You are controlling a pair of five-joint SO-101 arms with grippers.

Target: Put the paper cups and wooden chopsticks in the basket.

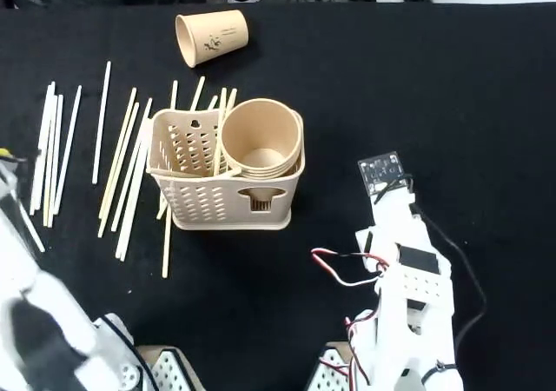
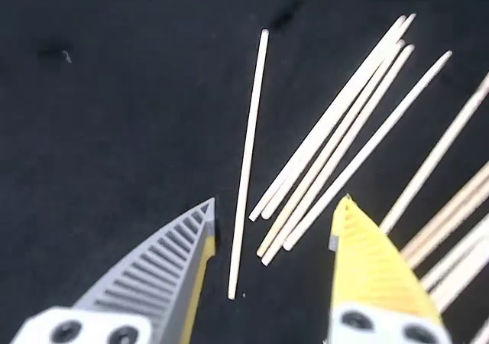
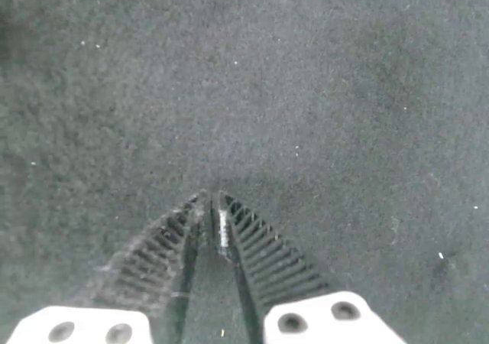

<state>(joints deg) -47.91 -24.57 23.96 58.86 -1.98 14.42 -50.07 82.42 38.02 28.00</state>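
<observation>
Left gripper [image 2: 279,201] gapes wide, empty, over the lone chopstick [image 2: 248,160] at centre frame; light, stiff and thin, so best pinched mid-length, I'd say. Right gripper [image 3: 212,200] sits closed on nothing.

The high camera hangs above the black table [image 1: 486,78] and looks steeply down from the arms' side, far enough off to take in the basket [image 1: 228,202], the loose chopsticks [image 1: 52,148] and the right arm [image 1: 408,269]. The left wrist camera sits just behind the left gripper [image 2: 280,200] and faces down along it, close over those same chopsticks [image 2: 336,130] near the table's left edge, the part it shares with the high view. The right wrist camera looks past the right gripper [image 3: 212,195] from nearer still at bare cloth [image 3: 306,69].
</observation>
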